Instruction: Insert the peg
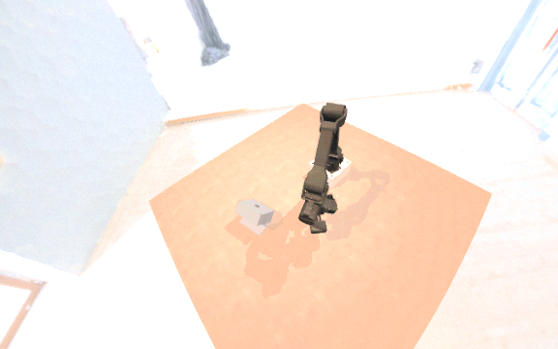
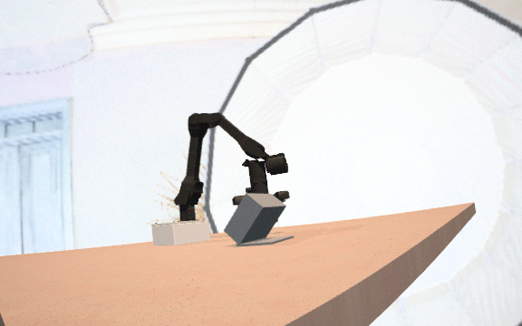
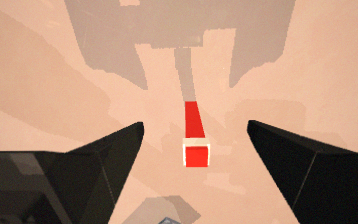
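A red square peg with a pale band near its top stands upright on the table in the wrist view; the top and exterior views do not show it. My gripper is open. In the wrist view the peg is between the two fingers' lines, slightly below the line joining the tips, with a gap on each side. The peg's flat sides look nearly square to the fingers. The grey sloped panel block has a small dark hole in its upper face. The exterior camera sees the block's back, which hides my fingertips.
The panel's thin base plate lies on the table. The white base box of the arm stands behind. A grey corner of the panel block shows at the wrist view's bottom edge, near the peg.
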Controlling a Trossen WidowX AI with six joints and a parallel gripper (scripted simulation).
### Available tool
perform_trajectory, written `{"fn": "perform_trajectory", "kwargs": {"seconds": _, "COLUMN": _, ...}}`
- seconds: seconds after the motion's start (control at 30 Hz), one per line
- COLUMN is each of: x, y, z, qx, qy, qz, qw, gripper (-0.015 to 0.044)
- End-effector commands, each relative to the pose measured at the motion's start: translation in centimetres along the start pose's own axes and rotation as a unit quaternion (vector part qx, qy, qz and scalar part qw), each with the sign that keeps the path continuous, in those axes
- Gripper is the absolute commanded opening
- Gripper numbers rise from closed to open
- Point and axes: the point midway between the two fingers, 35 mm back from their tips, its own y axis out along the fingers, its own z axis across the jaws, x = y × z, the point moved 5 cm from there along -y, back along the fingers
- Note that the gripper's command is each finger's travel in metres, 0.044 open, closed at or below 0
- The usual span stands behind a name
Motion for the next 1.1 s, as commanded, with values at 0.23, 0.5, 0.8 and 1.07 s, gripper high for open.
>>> {"fn": "perform_trajectory", "kwargs": {"seconds": 0.23, "x": 0.0, "y": 0.0, "z": 0.0, "qx": 0.0, "qy": 0.0, "qz": 0.0, "qw": 1.0, "gripper": 0.0177}}
{"fn": "perform_trajectory", "kwargs": {"seconds": 0.5, "x": 0.0, "y": 0.0, "z": 0.0, "qx": 0.0, "qy": 0.0, "qz": 0.0, "qw": 1.0, "gripper": 0.0026}}
{"fn": "perform_trajectory", "kwargs": {"seconds": 0.8, "x": -0.1, "y": -1.2, "z": -0.2, "qx": 0.0, "qy": 0.0, "qz": 0.0, "qw": 1.0, "gripper": 0.0}}
{"fn": "perform_trajectory", "kwargs": {"seconds": 1.07, "x": -0.1, "y": -5.3, "z": 0.0, "qx": 0.001, "qy": -0.001, "qz": -0.002, "qw": 1.0, "gripper": 0.0}}
